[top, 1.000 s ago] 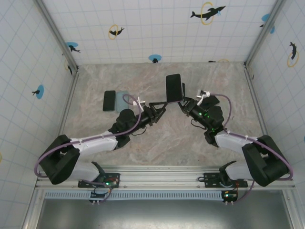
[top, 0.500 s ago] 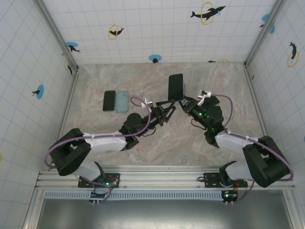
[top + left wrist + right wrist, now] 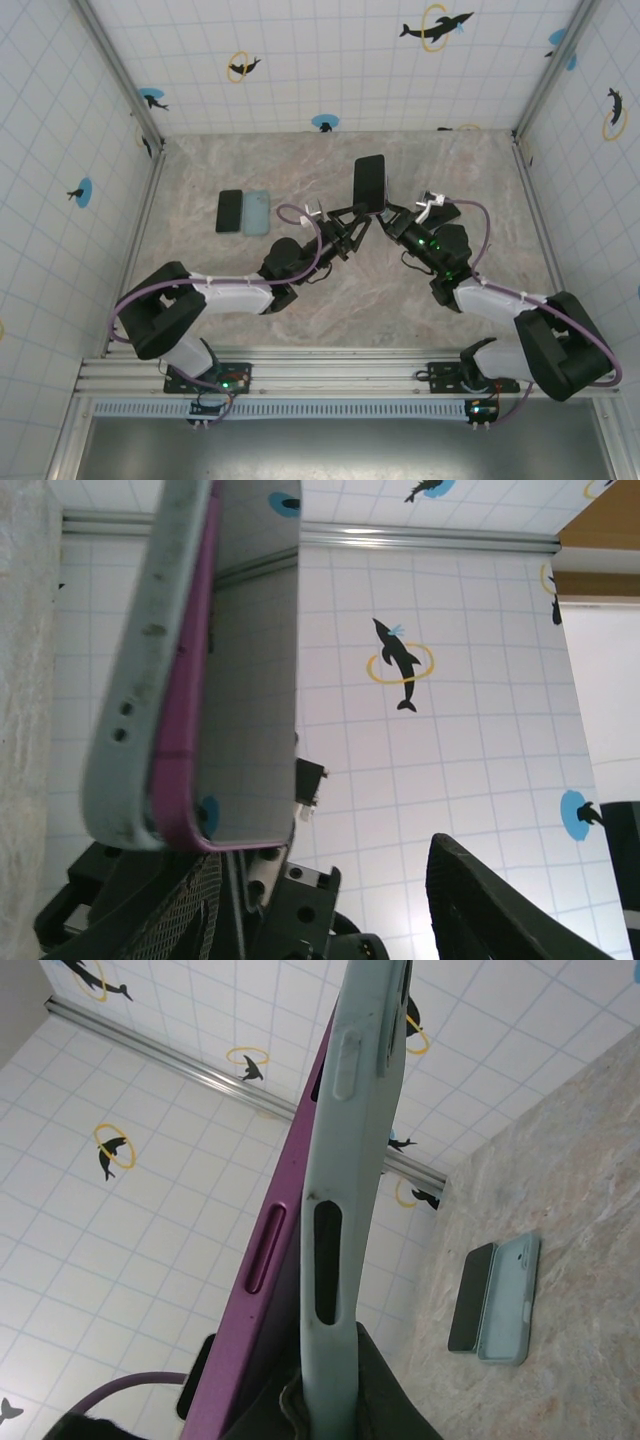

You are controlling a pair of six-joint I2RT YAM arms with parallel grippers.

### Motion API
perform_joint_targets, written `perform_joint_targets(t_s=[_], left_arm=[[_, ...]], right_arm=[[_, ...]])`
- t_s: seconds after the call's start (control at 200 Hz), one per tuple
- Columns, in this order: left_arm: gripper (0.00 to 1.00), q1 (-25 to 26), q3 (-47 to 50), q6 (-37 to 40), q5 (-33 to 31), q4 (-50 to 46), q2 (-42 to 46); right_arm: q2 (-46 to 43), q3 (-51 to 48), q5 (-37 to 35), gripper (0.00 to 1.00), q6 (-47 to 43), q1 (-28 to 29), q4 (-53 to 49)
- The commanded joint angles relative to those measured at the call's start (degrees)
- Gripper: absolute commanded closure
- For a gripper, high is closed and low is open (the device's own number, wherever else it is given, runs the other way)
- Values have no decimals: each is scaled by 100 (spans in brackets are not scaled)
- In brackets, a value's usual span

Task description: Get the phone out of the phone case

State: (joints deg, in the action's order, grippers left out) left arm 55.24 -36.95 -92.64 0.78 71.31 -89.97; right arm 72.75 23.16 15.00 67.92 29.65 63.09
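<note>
The purple phone (image 3: 250, 680) sits partly out of its grey-blue case (image 3: 345, 1160), gripped upright above the counter (image 3: 330, 300) by the right end effector (image 3: 384, 214), the open-jawed left end effector (image 3: 360, 220) alongside, while a black phone (image 3: 230, 211) and light-blue case (image 3: 257, 212) lie side by side.
</note>
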Motion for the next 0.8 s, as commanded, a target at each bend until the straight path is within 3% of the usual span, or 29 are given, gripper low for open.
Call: perform_joint_targets(t_s=[0.0,0.49,0.796], left_arm=[[44,35,-150,-105,-130,230,-125],[48,-49,-224,-175,-327,215,-192],[75,-119,-477,-63,-385,-71,-194]], right_arm=[[-259,-55,-76,100,-195,45,283],[-564,-260,-240,100,-794,295,274],[-688,-522,-521,100,-833,383,472]])
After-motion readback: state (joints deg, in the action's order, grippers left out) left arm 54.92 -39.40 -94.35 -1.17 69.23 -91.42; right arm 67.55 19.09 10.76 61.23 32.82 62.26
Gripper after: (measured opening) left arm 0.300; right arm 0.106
